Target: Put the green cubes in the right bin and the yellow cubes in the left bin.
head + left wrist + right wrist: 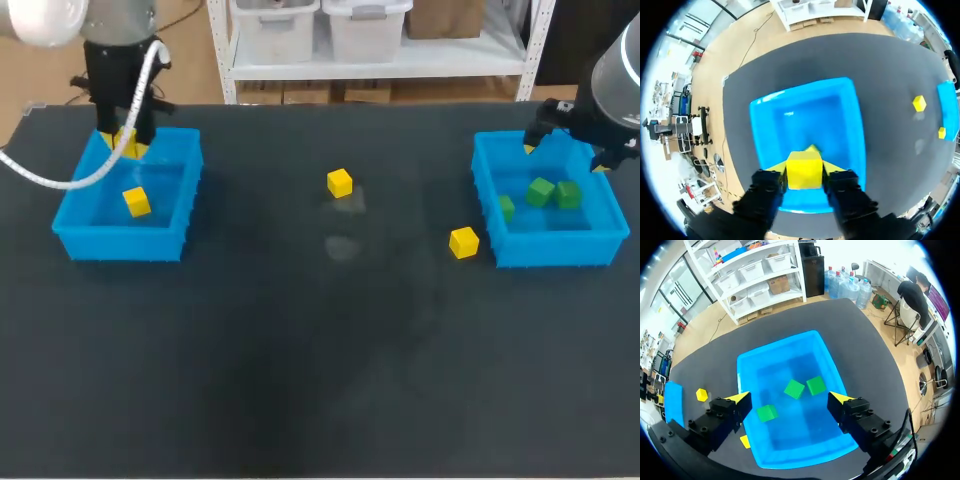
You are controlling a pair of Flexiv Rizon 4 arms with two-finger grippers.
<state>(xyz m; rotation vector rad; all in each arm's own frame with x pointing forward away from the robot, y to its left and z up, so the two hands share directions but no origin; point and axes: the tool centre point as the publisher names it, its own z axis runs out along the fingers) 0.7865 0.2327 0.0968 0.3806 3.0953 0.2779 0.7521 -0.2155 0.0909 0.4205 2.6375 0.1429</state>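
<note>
My left gripper (127, 147) hangs over the far side of the left blue bin (70, 225), shut on a yellow cube (804, 170). Another yellow cube (137, 202) lies inside that bin. Two more yellow cubes sit on the table: one at the middle (340, 182), one (463, 242) just left of the right blue bin (550, 250). My right gripper (790, 397) stands wide open above the right bin (747, 370), nothing between its fingers. Three green cubes (794, 389) (816, 385) (767, 413) lie in it.
The dark table top (320, 360) runs wide in front of both bins. In the left wrist view the right bin (949, 107) shows at the far edge, with the two loose yellow cubes (919, 103) (941, 132) before it.
</note>
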